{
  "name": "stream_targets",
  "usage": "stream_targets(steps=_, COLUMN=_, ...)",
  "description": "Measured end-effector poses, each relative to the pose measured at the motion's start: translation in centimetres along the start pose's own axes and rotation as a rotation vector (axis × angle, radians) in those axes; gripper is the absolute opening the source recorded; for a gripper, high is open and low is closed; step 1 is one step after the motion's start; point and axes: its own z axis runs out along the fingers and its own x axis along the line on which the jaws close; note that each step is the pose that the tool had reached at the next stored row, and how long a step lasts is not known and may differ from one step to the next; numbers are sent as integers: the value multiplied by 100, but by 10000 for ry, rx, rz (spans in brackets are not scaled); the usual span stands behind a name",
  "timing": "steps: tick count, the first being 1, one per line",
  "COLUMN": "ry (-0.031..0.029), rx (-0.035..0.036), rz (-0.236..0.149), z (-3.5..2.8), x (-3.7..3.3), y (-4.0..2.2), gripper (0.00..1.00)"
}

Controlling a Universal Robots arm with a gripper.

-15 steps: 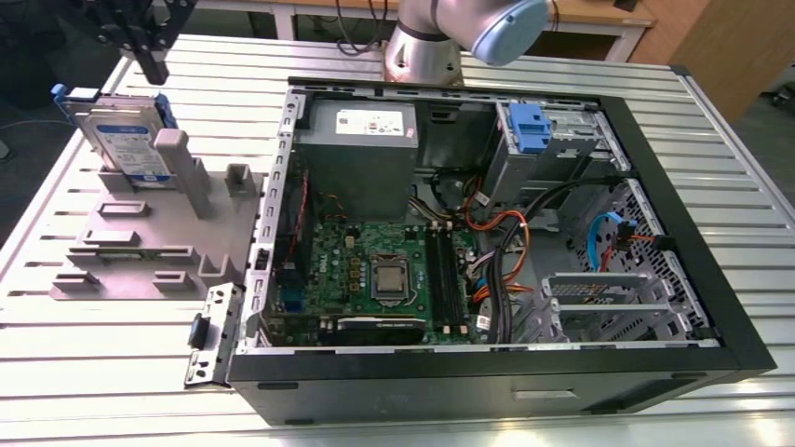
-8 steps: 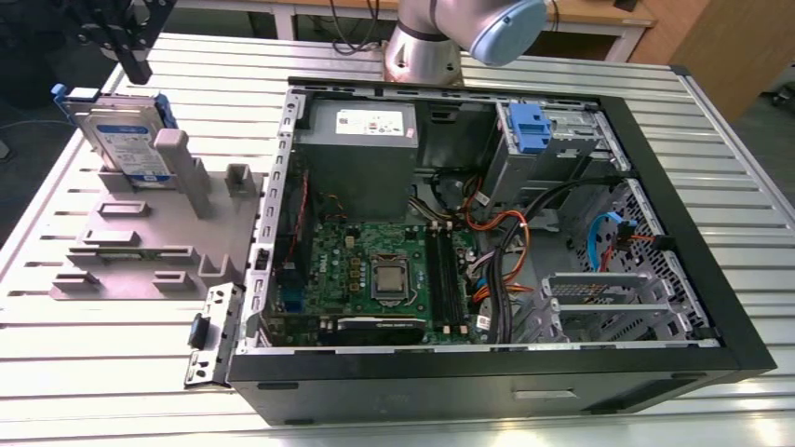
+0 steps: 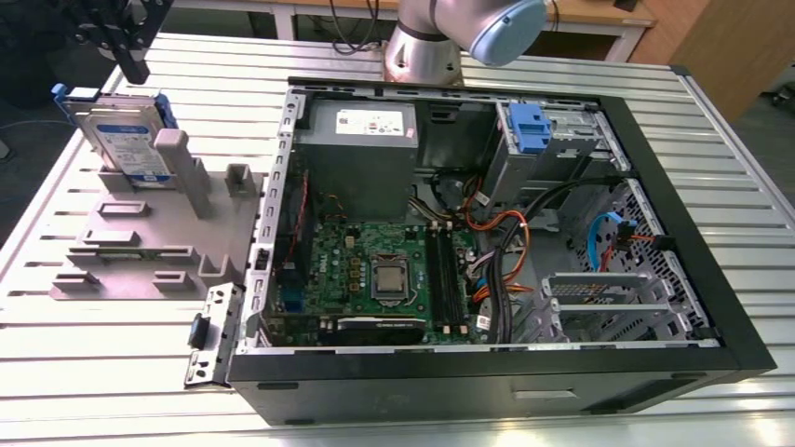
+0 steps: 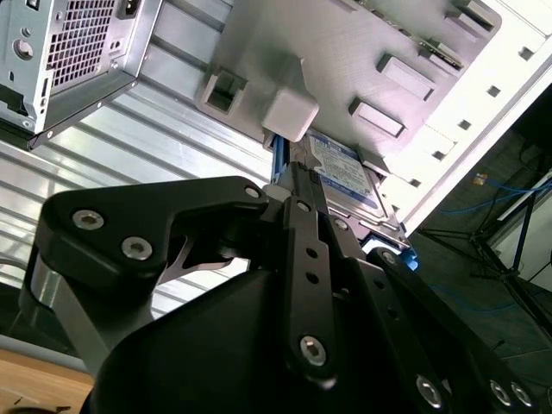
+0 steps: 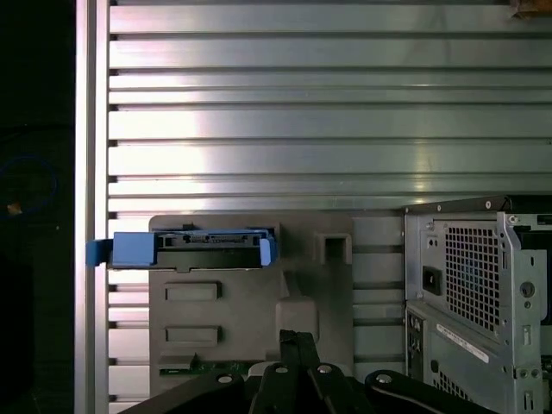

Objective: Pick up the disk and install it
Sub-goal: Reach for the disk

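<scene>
Exterior view: the tool (image 3: 133, 73), closed on nothing, hangs just above the upright disk (image 3: 125, 135) in its grey holder (image 3: 149, 237).

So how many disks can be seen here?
1. The disk stands on edge in the grey holder, at the exterior view's left, outside the case. Others may be hidden inside the case's bays.

Outside the case (image 3: 497, 374), on the exterior view's left of it, I see bare table (image 3: 87, 372) flanking the stand (image 3: 149, 247); only its post (image 3: 171, 154) stands close against the disk (image 3: 125, 130). Inside the case, loose cables (image 3: 504, 228) cross the middle and crowd the blue-latched bay (image 3: 559, 149), with the power supply (image 3: 360, 158) just beside it.
</scene>
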Motion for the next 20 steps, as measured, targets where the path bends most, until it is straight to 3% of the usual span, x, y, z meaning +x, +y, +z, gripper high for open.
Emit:
stream_targets(steps=9, ry=-1, rx=0, rz=1, z=0, x=27, y=2, gripper=11)
stream_targets(steps=20, ry=3, rx=0, rz=0, z=36, x=249, y=49, gripper=11)
